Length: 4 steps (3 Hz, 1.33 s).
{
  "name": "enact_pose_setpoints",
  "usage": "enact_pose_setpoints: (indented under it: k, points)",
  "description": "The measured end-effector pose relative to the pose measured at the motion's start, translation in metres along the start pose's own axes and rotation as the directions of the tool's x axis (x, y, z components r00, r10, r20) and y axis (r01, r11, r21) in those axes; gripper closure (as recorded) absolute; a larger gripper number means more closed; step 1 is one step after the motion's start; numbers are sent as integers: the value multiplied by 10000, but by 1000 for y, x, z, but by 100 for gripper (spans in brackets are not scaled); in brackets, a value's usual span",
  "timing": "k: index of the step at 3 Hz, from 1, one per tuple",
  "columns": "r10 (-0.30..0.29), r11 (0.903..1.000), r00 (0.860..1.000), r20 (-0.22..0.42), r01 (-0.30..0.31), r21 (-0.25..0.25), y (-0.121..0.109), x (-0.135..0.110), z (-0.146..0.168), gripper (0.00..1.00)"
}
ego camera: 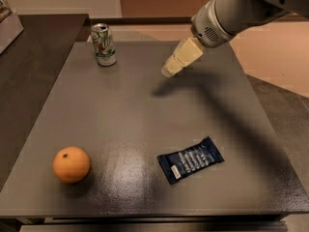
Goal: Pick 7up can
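The can (103, 44) stands far left on the table (120, 115). The gripper (168, 71) hangs right of it, apart. I cannot tell if it is open.

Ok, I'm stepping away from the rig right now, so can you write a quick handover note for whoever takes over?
Gripper: in the air over the far part of the table, to the right of the 7up can and well apart from it; nothing seen in it.
7up can: upright near the far left corner, not yet grasped.
Also on the table: an orange at front left, a dark blue snack packet at front right of centre.
Done: nothing picked yet.
Left: reach the can, grip it, lift it.
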<state>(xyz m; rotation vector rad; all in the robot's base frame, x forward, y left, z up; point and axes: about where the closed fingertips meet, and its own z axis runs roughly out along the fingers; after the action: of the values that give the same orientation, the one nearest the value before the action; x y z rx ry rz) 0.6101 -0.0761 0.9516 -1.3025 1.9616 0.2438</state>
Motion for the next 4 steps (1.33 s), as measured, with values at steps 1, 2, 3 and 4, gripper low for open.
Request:
enact_pose_setpoints:
  k: [1, 2, 3, 4]
  points:
    - [560, 9983, 9983, 135, -562, 128, 0, -17, 31, 0]
    - [1156, 9925, 9933, 94, -1159, 382, 1, -31, 62, 0]
    - [1815, 9802, 9833, 123, -1819, 782, -3, -42, 87, 0]
    - [2428, 9647, 9696, 297, -2445, 982, -7, -55, 109, 0]
